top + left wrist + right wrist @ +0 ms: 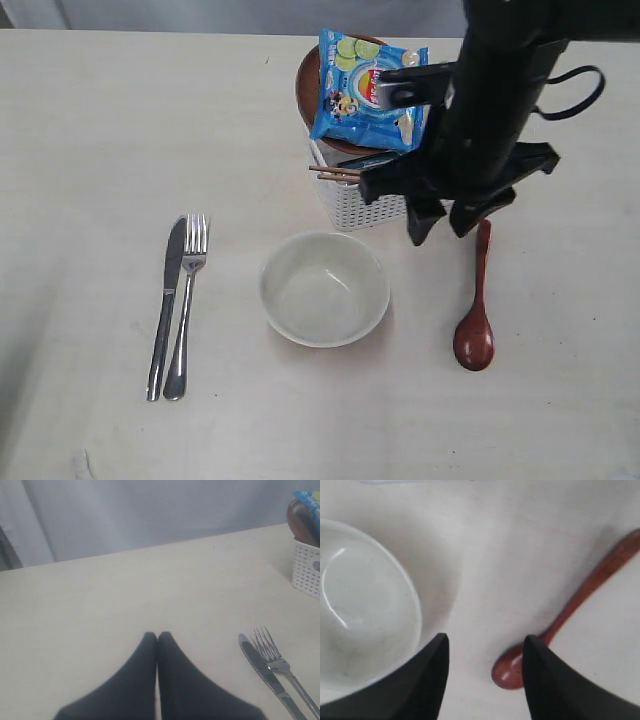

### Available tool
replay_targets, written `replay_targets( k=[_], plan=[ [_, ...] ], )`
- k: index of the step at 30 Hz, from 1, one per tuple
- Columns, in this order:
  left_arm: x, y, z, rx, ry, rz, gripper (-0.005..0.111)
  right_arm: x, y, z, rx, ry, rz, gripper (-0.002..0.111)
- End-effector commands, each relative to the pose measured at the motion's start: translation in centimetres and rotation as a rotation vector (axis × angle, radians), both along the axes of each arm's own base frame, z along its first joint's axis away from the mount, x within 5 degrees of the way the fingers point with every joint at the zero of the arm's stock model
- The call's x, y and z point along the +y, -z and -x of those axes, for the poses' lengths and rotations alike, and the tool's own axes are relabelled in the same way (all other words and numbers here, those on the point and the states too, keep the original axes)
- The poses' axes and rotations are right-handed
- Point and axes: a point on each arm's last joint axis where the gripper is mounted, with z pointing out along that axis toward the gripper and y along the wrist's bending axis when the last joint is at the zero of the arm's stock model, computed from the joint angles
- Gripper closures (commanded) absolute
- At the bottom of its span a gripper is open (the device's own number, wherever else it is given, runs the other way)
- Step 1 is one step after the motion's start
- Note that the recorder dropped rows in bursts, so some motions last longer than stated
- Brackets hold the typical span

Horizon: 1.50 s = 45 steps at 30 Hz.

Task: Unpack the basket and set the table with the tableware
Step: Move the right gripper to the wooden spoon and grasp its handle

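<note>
Pale wood-look table (100,150), exterior view. Left of centre: steel knife (166,305) and fork (187,300), flat, side by side, nearly touching, knife on the outer left, tips pointing to the far edge.

Centre: off-white bowl (325,288), upright, apart from the cutlery.

Right of the bowl: red-brown wooden spoon (477,310), flat on the table, scoop end toward the near edge, handle running toward the far side. Not touching the bowl.

Behind the bowl: white lattice basket (350,205), partly hidden by the right arm. Inside it: brown round plate (306,85) standing on edge, blue chip bag (365,90) leaning in front of the plate, wooden chopsticks (333,172) poking out over the basket's left rim.

Right gripper (443,232): above the table between basket and spoon handle, jaws spread, nothing between them. In the wrist view, bare tabletop in the gap, bowl beside one finger, spoon scoop partly behind the other.

Left gripper (157,636): well above the table, facing out across its bare top, fingers pressed together, nothing visibly pinched. Knife and fork off to one side, basket corner further off.
</note>
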Motion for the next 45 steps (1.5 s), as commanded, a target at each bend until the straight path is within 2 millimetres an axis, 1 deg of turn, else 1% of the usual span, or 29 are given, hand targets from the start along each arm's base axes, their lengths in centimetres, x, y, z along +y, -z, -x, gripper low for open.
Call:
replay_targets(
  k=[1,2,4,5,7,11,12,15,20,24,25,26,27,32,33,37,39,43,45],
  plan=[
    [0.0,0.1,0.0,0.000,-0.002,0.009,0.107,-3.3,-1.6,0.1,0.008,0.087,0.041,0.063],
    [0.0,0.1,0.0,0.000,-0.002,0.009,0.107,-4.0,-1.6,0.0,0.004,0.112,0.052,0.063],
    [0.0,0.1,0.0,0.000,-0.002,0.009,0.107,-5.5,-0.8,0.1,0.012,0.168,0.096,0.063],
    [0.0,0.1,0.0,0.000,-0.002,0.009,0.107,-5.9,-0.5,0.0,0.011,0.188,0.099,0.063],
    [0.0,0.1,0.0,0.000,-0.002,0.009,0.107,-6.8,1.0,0.3,0.028,0.231,0.091,0.063],
    [0.0,0.1,0.0,0.000,-0.002,0.009,0.107,-7.0,3.2,0.8,0.026,0.264,0.055,0.063],
    [0.0,0.1,0.0,0.000,-0.002,0.009,0.107,-7.0,4.1,0.9,0.016,0.268,0.046,0.063],
    [0.0,0.1,0.0,0.000,-0.002,0.009,0.107,-6.7,5.3,0.5,0.016,0.282,0.028,0.063],
    [0.0,0.1,0.0,0.000,-0.002,0.009,0.107,-6.5,8.1,0.1,0.073,0.286,0.051,0.063],
    [0.0,0.1,0.0,0.000,-0.002,0.009,0.107,-6.4,9.2,0.0,0.098,0.286,0.065,0.064],
    [0.0,0.1,0.0,0.000,-0.002,0.009,0.107,-6.4,9.3,-0.1,0.095,0.287,0.064,0.066],
    [0.0,0.1,0.0,0.000,-0.002,0.009,0.107,-6.4,9.3,-0.2,0.088,0.287,0.061,0.070],
    [0.0,0.1,0.0,0.000,-0.002,0.009,0.107,-6.4,9.4,-0.2,0.086,0.287,0.060,0.078],
    [0.0,0.1,0.0,0.000,-0.002,0.009,0.107,-6.5,9.4,-0.1,0.085,0.283,0.064,0.106],
    [0.0,0.1,0.0,0.000,-0.002,0.009,0.107,-6.5,9.4,-0.1,0.088,0.282,0.066,0.108],
    [0.0,0.1,0.0,0.000,-0.002,0.009,0.107,-6.5,9.0,0.0,0.089,0.280,0.066,0.109],
    [0.0,0.1,0.0,0.000,-0.002,0.009,0.107,-6.6,8.1,0.1,0.072,0.281,0.057,0.109],
    [0.0,0.1,0.0,0.000,-0.002,0.009,0.107,-6.6,4.5,0.8,0.000,0.290,-0.002,0.109],
    [0.0,0.1,0.0,0.000,-0.002,0.009,0.107,-5.5,1.6,1.8,-0.093,0.235,-0.072,0.109]
  ],
)
